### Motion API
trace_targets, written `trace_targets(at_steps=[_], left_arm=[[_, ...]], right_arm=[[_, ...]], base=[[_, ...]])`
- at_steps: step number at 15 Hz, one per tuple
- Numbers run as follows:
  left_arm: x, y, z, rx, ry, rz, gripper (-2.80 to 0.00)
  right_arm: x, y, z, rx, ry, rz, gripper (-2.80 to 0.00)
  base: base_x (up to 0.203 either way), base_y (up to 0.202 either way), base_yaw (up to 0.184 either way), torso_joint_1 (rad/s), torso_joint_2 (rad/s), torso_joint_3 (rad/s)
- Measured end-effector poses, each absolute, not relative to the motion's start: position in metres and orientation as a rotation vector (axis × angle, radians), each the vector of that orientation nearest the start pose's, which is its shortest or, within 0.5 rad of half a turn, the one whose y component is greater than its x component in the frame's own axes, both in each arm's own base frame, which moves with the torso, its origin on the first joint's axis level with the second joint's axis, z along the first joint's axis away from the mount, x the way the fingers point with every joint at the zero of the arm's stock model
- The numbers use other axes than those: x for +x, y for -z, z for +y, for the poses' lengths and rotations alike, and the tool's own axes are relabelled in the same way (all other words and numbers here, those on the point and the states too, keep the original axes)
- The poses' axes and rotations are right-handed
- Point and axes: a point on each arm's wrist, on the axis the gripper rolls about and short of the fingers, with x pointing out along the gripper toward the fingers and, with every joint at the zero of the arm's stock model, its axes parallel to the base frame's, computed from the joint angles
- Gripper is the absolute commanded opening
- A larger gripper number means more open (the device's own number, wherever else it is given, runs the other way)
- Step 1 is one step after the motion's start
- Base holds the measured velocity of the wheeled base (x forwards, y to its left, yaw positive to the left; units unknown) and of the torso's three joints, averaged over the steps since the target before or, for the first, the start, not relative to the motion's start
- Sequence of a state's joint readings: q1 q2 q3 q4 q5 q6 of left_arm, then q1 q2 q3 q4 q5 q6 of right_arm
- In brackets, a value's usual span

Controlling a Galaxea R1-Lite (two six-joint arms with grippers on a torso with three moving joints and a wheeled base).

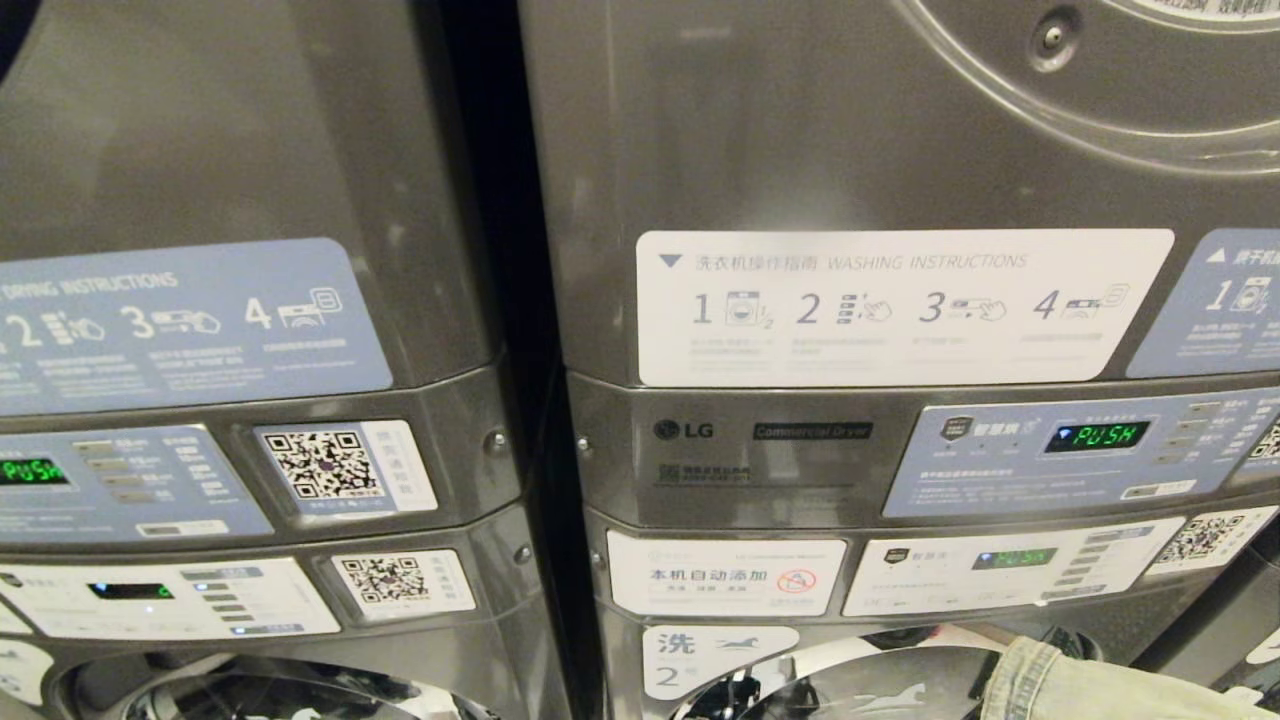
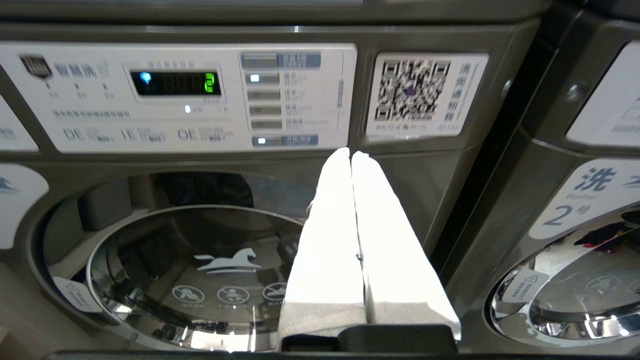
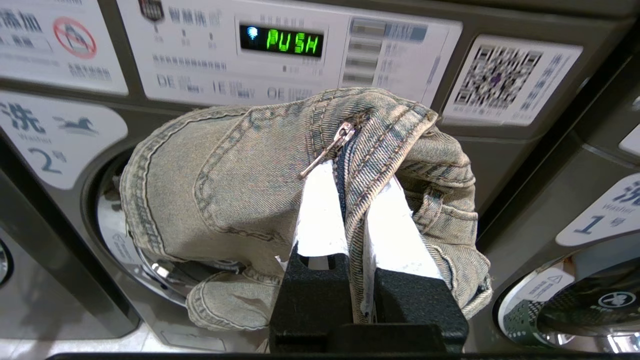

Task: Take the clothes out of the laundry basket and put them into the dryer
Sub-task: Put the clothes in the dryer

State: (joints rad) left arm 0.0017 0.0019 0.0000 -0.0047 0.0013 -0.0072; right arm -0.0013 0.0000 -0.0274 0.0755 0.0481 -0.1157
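Jeans (image 3: 240, 185), faded denim, are pinched at the zipper fly between the right gripper (image 3: 350, 200)'s closed white fingers, bunched just before washer door (image 3: 125, 240) number two. Left gripper (image 2: 352, 160) is closed and empty.

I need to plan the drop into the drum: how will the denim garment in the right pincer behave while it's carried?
Probably floppy: the denim garment folds and droops around the right pincer, which is shut on it by the zipper. Its thick seams suggest some weight, so it may swing. Slipping looks unlikely.
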Motion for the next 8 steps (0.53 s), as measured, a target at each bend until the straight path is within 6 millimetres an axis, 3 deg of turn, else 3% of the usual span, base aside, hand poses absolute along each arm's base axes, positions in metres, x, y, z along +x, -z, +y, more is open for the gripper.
trace_targets(at_steps=[8], left_arm=[[-0.0227, -0.0759, 0.0000, -0.007, -0.003, -0.002, -2.80]], right_arm=[[-0.0251, -0.0753, 0.0011, -0.117, -0.050, 0.045, -2.80]], base=[[0.000, 0.000, 0.000, 0.179, -0.38, -0.204]])
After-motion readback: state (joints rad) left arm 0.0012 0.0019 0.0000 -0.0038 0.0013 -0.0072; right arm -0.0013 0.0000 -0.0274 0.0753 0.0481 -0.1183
